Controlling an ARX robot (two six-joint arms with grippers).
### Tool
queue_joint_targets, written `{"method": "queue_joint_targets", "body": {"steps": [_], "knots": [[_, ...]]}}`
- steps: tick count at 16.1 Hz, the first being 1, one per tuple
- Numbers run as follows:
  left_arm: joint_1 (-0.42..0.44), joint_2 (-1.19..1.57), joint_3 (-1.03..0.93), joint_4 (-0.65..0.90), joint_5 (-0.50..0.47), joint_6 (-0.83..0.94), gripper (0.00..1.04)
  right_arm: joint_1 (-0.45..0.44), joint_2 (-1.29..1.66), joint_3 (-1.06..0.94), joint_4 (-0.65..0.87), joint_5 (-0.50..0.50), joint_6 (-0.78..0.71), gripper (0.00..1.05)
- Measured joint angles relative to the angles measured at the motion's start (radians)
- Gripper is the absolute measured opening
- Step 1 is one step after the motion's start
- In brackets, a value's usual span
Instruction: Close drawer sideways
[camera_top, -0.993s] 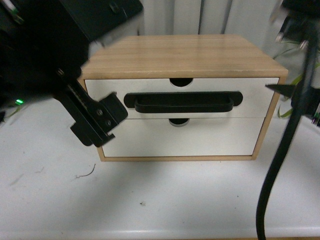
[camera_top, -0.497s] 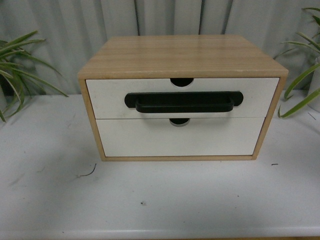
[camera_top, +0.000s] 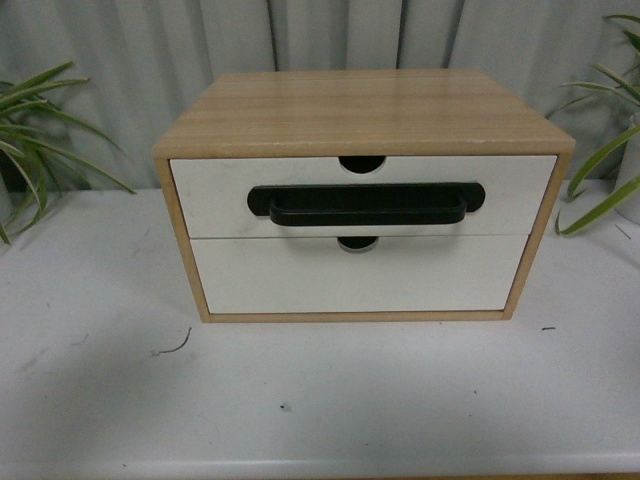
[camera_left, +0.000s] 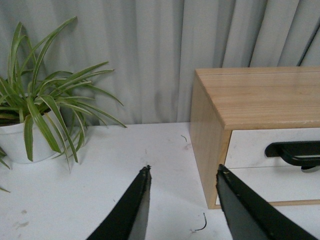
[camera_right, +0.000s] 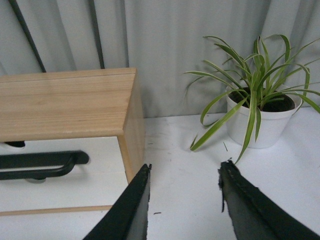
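Counter, white. The small wooden cabinet stands mid-counter, nearer the back edge.

- The drawer is the upper one and faces the front edge. Its white panel looks level with the frame, so I judge it shut.
- Bar handle stands proud of the panel. Plain lower drawer also looks shut.
- Left gripper: fingers spread, nothing held, over bare counter toward the left edge.
- Right gripper: likewise spread and empty, toward the right edge.

Risks, as I judge them:
- Another shove on a seated drawer could skid the cabinet toward the back edge.
- A finger passing close could hook the handle and draw it out again.
- A wide swing could brush the left spider plant or the right spider plant.
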Motion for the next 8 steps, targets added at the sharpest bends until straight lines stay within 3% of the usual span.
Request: {"method": "queue_joint_targets", "body": {"steps": [4, 8], "knots": [[0.0, -0.094, -0.073, -0.013, 0.0, 0.0, 0.03, 0.0, -0.197, -0.095, -0.021, 0.0, -0.021, 0.04], [0.0, -0.18, -0.124, -0.053, 0.0, 0.003, 0.02, 0.0, -0.274, -0.177, -0.039, 0.0, -0.025, 0.02]]}}
